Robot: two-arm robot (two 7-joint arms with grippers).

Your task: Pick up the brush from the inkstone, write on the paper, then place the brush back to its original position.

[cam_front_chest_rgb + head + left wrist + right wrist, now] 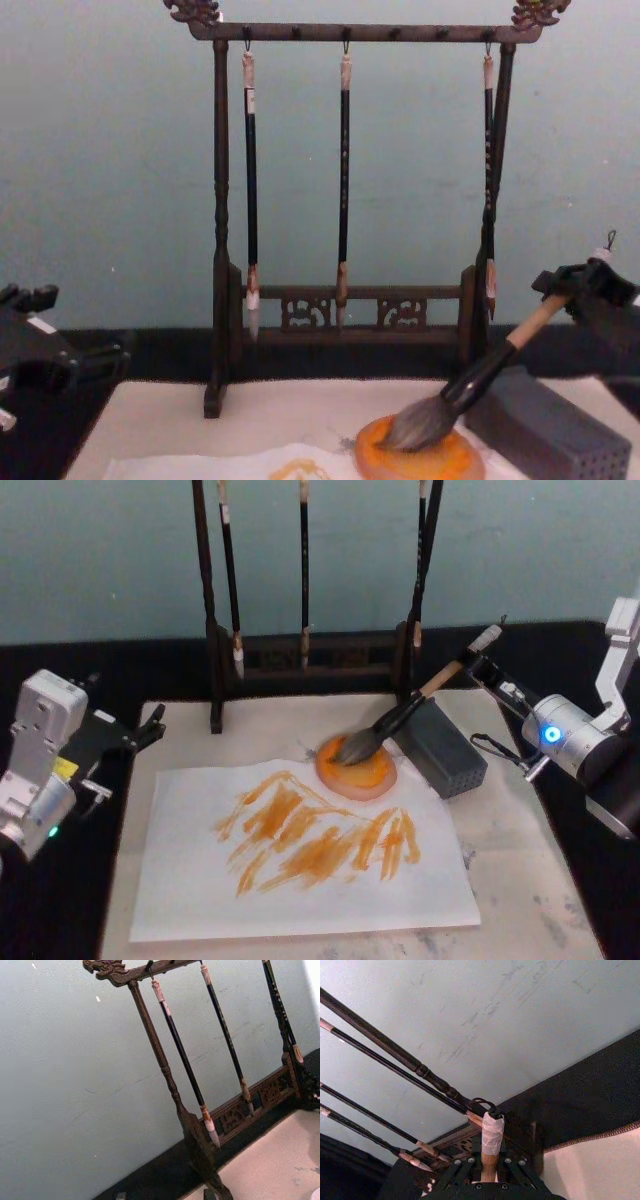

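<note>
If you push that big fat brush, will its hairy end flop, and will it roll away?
On the large tan-handled calligraphy brush, bushy bristles splay against the round orange inkstone, so they probably bend softly. Its wooden handle looks straight and stiff. Being round, it might roll if nudged beside the grey perforated block, near the right gripper.

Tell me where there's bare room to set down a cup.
Free: the mat right of the paper, in front of the grey block; and the strip between the rack and the paper's far edge. Crowded: around the inkstone, where the right gripper holds the brush. The left gripper is parked at the mat's left edge.
</note>
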